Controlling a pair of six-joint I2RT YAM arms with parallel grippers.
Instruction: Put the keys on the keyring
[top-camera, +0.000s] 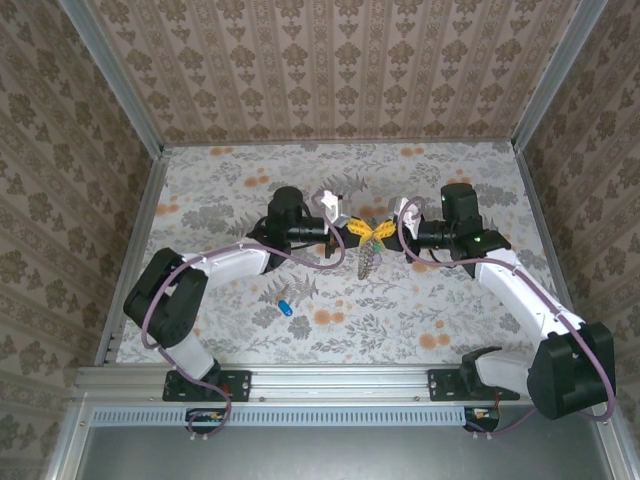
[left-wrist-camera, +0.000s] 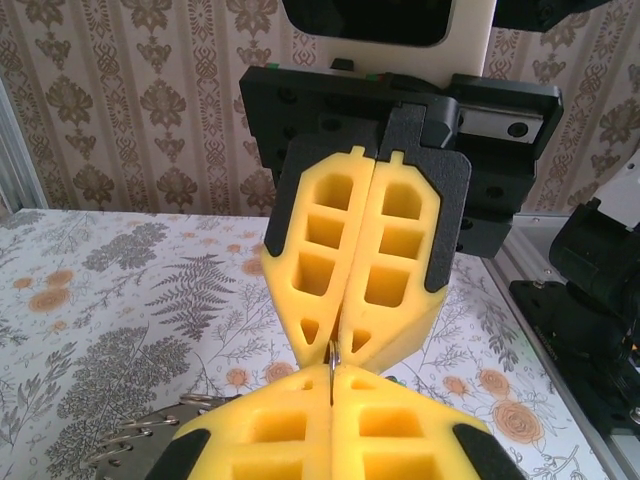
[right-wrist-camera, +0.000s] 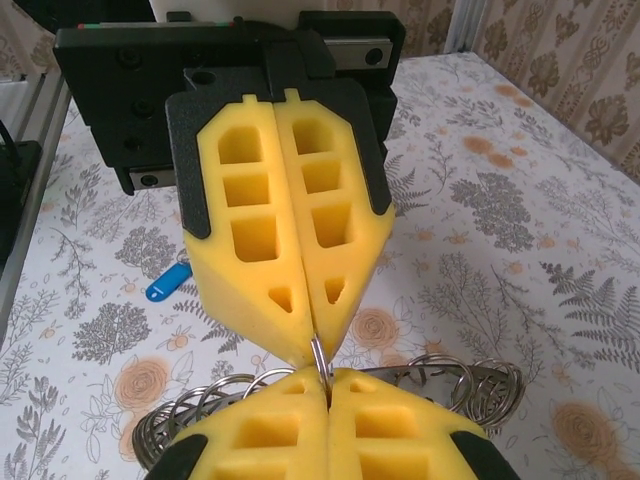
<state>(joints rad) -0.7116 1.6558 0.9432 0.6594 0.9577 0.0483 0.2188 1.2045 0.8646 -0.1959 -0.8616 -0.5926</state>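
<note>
Both grippers meet tip to tip over the middle of the table. My left gripper (top-camera: 367, 232) (left-wrist-camera: 332, 388) and my right gripper (top-camera: 384, 232) (right-wrist-camera: 328, 388) are each shut on the same thin silvery keyring (left-wrist-camera: 333, 362) (right-wrist-camera: 320, 358), which stands edge-on between the yellow fingertips. A bunch of small metal rings (right-wrist-camera: 470, 382) (top-camera: 367, 262) hangs from it below the fingers. A blue key tag lies flat on the table to the left of the grippers, nearer the arm bases. Any keys in the hanging bunch are hard to make out.
The floral tablecloth (top-camera: 450, 310) is bordered by metal rails (top-camera: 135, 240) at the sides and by patterned walls. The left arm's cable (top-camera: 300, 262) loops low between the blue key tag and the grippers.
</note>
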